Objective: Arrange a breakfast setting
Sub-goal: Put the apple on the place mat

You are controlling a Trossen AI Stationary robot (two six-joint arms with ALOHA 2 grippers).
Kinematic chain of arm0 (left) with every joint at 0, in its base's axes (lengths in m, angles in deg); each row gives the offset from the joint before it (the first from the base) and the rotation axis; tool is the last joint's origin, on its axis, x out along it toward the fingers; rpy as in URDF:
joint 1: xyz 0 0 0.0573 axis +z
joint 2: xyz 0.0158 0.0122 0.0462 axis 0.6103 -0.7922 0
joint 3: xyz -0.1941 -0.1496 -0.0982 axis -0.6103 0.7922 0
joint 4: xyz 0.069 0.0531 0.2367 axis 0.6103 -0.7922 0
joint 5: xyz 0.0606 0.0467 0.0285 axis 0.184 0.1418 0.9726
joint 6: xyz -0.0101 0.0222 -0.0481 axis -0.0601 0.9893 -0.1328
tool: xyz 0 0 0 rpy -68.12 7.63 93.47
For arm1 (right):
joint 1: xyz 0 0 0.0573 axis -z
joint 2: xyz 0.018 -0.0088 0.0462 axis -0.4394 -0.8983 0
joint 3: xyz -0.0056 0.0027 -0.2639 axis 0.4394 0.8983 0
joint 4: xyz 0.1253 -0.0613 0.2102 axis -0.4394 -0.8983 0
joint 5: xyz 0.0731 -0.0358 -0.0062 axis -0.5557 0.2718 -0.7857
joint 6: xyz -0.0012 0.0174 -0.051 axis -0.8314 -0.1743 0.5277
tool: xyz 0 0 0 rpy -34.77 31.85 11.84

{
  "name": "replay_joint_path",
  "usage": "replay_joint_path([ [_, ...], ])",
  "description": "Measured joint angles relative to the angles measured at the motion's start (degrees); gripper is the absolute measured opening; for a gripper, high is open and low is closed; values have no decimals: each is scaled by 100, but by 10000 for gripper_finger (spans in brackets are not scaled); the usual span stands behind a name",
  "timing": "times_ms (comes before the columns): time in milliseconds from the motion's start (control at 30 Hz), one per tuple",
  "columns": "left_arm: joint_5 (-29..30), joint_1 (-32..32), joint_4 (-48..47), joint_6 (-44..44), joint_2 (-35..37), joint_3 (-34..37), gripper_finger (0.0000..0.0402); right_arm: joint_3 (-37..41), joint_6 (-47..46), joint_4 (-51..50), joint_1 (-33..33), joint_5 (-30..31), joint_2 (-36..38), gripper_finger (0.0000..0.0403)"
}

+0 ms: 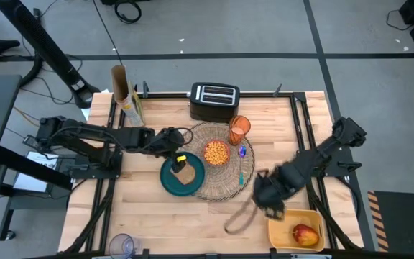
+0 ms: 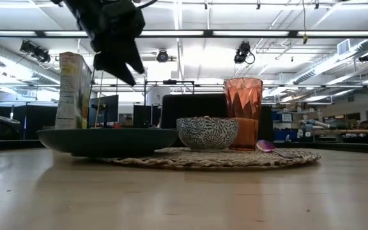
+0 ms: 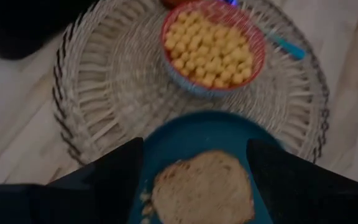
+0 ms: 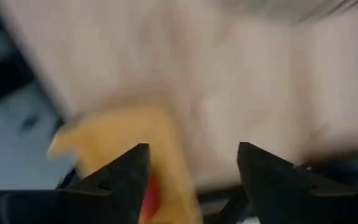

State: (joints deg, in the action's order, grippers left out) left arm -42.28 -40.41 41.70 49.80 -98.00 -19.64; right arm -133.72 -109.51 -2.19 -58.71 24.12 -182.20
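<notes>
toast slice (image 1: 185,173) on teal plate (image 1: 169,183); apple (image 1: 305,234) in yellow bin (image 1: 279,229)

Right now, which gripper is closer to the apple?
The right. The right gripper hovers just beside the yellow tray where the apple lies, fingers open. The left gripper is far across the table, open above the toast on the teal plate.

Toast slice (image 3: 202,186) on teal plate (image 3: 197,134)
</notes>
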Motion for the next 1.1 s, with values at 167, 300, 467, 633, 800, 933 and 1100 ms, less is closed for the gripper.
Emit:
replay_joint_path([
  [167, 0, -36, 290, 4, 0, 0, 295, 342, -865, 379, -977, -1036, 2, 300],
  [300, 0, -36, 474, 6, -2, 0, 295, 559, -1212, 933, -1542, -1176, 2, 338],
  [467, 0, -25, 582, -18, -2, 0, 295, 859, -1147, 2205, -1983, -445, 2, 350],
  [633, -1, -34, 580, -143, -2, 0, 295, 1610, -1241, 2981, -2246, -531, 2, 315],
  [800, -2, -45, 582, -195, -4, 0, 295, 2439, -1227, 4124, -2271, -595, -1, 272],
  [933, -2, -45, 580, -298, -7, 0, 295, 2864, -1255, 4300, -2271, -589, -3, 243],
  [1100, -2, -45, 582, -304, -7, 0, 295, 3177, -1164, 4573, -2271, -617, -5, 204],
])
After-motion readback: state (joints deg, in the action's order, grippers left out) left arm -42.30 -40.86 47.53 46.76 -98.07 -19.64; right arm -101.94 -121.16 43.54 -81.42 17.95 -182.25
